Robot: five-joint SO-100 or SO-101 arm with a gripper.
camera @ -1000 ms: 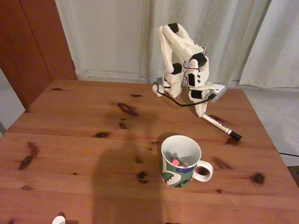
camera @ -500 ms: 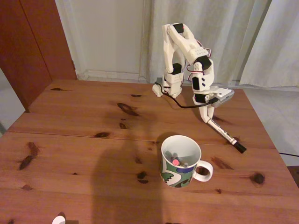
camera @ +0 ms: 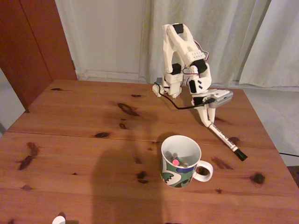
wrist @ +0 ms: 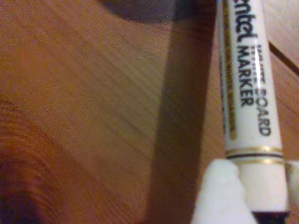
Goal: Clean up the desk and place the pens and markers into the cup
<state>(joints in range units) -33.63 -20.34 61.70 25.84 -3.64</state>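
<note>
In the fixed view my gripper (camera: 206, 117) is shut on the white end of a white-barrelled marker (camera: 224, 137). The marker slants down to the right, with its black cap (camera: 240, 156) close above the desk (camera: 70, 140). The wrist view shows the printed marker barrel (wrist: 247, 93) clamped between my white fingers (wrist: 219, 196), the gripper (wrist: 256, 193) closed around it above the wood (wrist: 70, 93). The cup (camera: 180, 163) stands left of and in front of the marker's cap. It holds several pens, one pink-ended (camera: 175, 162).
The arm's base (camera: 168, 86) sits at the desk's far edge with a black cable (camera: 182, 106) trailing from it. A small white object (camera: 58, 219) lies at the front edge. The desk's right edge (camera: 268, 140) is close to the marker. Curtains hang behind.
The gripper has shifted a little to the right with the marker in it. The marker's black cap has swung towards the front right of the desk, nearer the cup's handle side.
</note>
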